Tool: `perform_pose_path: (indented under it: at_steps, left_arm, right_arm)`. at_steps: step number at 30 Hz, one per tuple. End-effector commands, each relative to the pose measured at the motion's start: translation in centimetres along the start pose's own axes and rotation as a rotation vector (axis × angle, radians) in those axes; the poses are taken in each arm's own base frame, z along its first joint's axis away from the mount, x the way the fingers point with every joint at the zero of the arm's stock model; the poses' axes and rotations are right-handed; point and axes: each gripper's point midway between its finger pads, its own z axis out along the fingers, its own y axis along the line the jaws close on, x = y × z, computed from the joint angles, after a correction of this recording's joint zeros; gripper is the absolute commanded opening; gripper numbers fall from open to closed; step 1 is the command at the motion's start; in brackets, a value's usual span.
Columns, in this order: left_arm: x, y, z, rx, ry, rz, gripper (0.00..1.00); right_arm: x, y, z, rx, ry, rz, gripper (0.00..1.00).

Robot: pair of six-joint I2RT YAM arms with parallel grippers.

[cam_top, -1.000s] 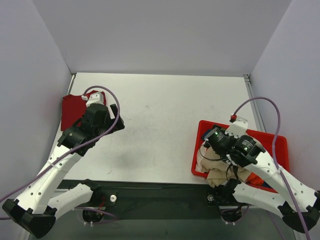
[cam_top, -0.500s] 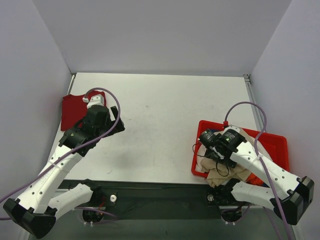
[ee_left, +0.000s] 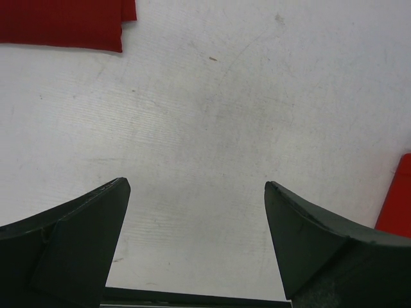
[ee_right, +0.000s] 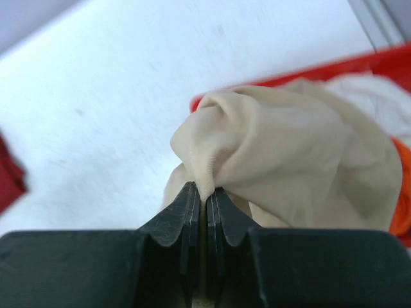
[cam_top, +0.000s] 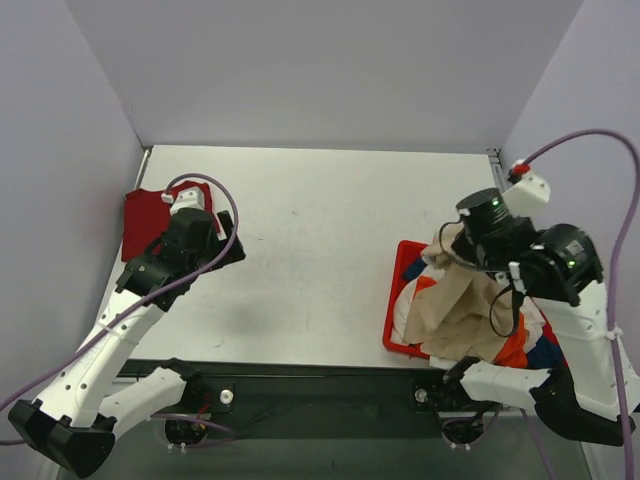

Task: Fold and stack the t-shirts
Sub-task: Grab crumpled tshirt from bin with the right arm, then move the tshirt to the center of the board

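Beige t-shirt (cam_top: 455, 310), one fold pinched in the closed right gripper (ee_right: 205, 192), hangs over the red bin (cam_top: 402, 262) at the table's (cam_top: 320, 230) near right edge; pick-out step, next wants spreading flat mid-table; left gripper (ee_left: 196, 186) wide open, empty.

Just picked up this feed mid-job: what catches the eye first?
The right tool is shut on the beige t-shirt, holding it bunched above the red bin at the right of the table. A folded dark red t-shirt lies flat at far left, the open left tool hovering near it.
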Motion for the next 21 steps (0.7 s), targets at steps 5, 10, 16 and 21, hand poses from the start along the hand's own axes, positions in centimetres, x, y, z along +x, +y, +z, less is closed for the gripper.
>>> perform_pose_path:
  at_steps: [5,10,16,21]
  left_arm:
    - [-2.7,0.3,-0.8,0.004,-0.081,0.0,0.97]
    - [-3.3,0.5,-1.0,0.004,-0.104,-0.007,0.97]
    - [-3.7,1.2,-1.3,-0.015,-0.124,-0.018,0.97]
    - [-3.9,2.2,-1.7,-0.047,-0.15,-0.026,0.97]
  right_arm:
    - [-14.7,7.8,-7.3,-0.331,-0.429,-0.03,0.0]
    - [-17.2,19.4,-13.2,-0.873,-0.518,-0.061,0.0]
    - [-15.8,31.7,-23.7,-1.414,-0.546,-0.093,0.0]
    - [-15.2,34.8,-26.0,-1.603,-0.504,0.022,0.0]
